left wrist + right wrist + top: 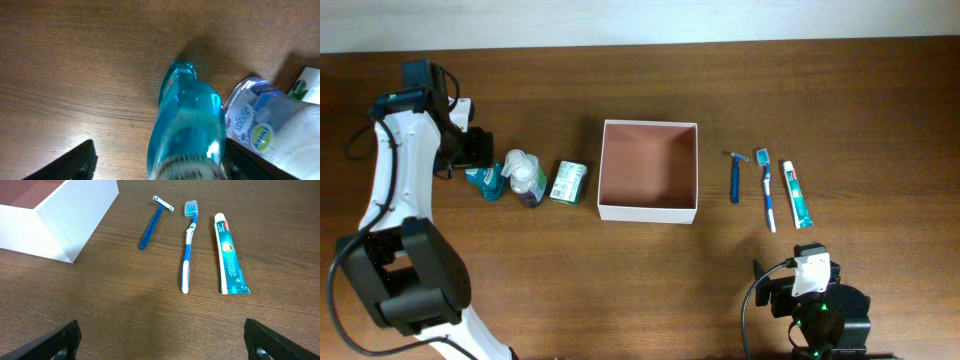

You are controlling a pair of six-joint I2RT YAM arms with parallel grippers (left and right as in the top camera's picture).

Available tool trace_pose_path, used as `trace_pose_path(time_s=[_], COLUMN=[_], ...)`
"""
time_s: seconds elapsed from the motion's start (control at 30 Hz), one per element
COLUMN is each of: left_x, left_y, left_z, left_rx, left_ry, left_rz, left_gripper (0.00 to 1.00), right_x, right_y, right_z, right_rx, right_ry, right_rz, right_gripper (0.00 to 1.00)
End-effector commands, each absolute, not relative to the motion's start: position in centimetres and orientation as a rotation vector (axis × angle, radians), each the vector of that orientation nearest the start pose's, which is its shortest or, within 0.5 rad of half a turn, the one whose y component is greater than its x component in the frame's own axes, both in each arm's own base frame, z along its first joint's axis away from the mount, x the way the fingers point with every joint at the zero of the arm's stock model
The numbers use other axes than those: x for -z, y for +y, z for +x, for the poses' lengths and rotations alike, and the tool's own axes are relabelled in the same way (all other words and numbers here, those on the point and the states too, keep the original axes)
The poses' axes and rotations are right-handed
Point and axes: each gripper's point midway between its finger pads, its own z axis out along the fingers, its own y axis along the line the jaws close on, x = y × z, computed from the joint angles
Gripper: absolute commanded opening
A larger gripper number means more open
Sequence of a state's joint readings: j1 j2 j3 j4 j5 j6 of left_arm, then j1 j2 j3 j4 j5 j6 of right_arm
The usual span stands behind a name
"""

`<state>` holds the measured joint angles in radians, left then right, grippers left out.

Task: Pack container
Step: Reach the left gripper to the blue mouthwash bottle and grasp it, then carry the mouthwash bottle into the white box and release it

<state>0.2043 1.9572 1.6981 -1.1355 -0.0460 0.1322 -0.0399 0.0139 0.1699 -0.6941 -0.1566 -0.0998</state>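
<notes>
— Straddling the blue bottle [185, 125] left of the container [648, 212], left gripper [159, 150] stays? No: fingers wide, not clamped.
— Right gripper [161, 330], near-right of container: spread wide, empty.

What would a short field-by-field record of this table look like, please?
container: mid-table, open-topped, nothing inside
left of container: green-and-white carton, clear bottle, blue bottle, in a row
right of container: razor, toothbrush, toothpaste tube, lying side by side
left gripper: open, one finger on each side of the blue bottle
right gripper: open, holding nothing, short of the toothbrush
packed so far: none
</notes>
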Motion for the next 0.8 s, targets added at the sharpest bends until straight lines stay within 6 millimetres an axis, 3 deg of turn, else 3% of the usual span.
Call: trace_pose_path(time_s=[0.0,0.23,0.4,0.6,0.77], left_x=[-10.7,-11.7,-15.0,-24.0,-32.1], left_y=[9.5,9.8,9.7,9.0,5.2], left_z=[40.7,40.7,40.4,38.6,36.0], left_rx=[-0.128,-0.152,-0.155,-0.13,-0.008], left_ry=[2.986,2.976,2.939,2.784,2.622], left_rz=[-0.087,-0.092,-0.143,-0.317,-0.216], left_gripper=[0.67,0.23,0.13,0.06,0.04], right_x=[-8.9,-8.9,-8.9,-8.9,-8.9], right_y=[1.8,1.8,1.8,1.8,1.8], right_z=[19.9,19.9,19.9,19.9,19.9], right_rx=[-0.088,-0.089,-0.088,-0.089,-0.089], right_ry=[2.094,2.094,2.094,2.094,2.095], right_rz=[-0.14,-0.14,-0.14,-0.14,-0.14], right_gripper=[0.99,0.99,0.99,0.99,0.99])
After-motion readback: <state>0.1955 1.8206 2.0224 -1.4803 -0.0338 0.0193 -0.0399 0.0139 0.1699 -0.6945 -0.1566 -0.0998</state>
